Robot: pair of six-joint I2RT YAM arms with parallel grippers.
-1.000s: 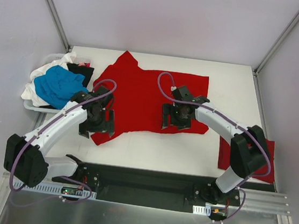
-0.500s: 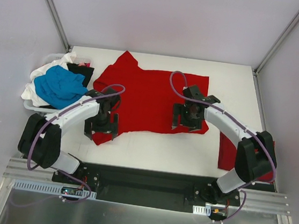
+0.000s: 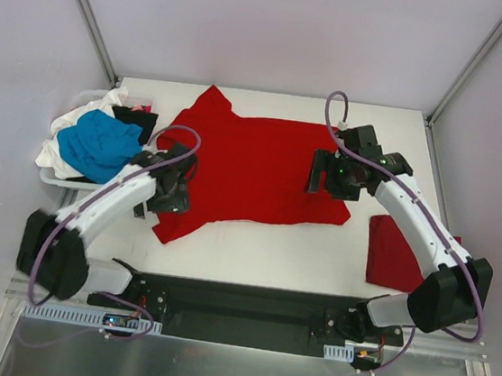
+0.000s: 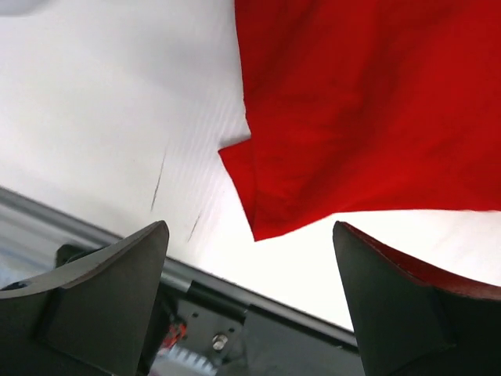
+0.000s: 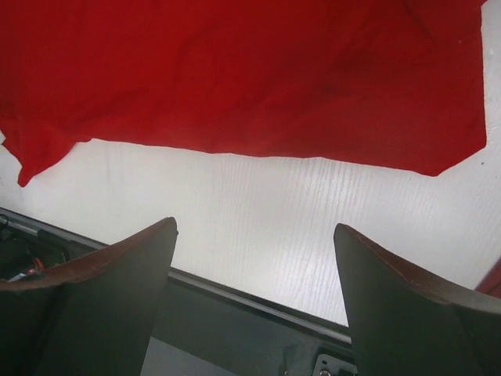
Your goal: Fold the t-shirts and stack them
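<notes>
A bright red t-shirt point(image 3: 253, 166) lies spread flat across the middle of the table. Its near-left corner point(image 4: 262, 215) shows in the left wrist view, and its near hem point(image 5: 258, 94) in the right wrist view. My left gripper point(image 3: 167, 193) hangs over that left corner, open and holding nothing point(image 4: 249, 225). Over the shirt's right part my right gripper point(image 3: 332, 175) is also open and empty, with bare table between its fingers point(image 5: 255, 224). A folded red t-shirt point(image 3: 396, 253) lies flat at the right edge.
At the back left, a white bin point(image 3: 52, 180) holds a pile of blue point(image 3: 100, 144), white point(image 3: 75, 121) and black point(image 3: 136, 120) t-shirts. The black base rail point(image 3: 247, 301) runs along the near edge. Grey walls close in both sides.
My right gripper has moved right and farther back, toward the shirt's right edge. The left gripper shifted slightly back near the left corner. The shirt lies as before.
</notes>
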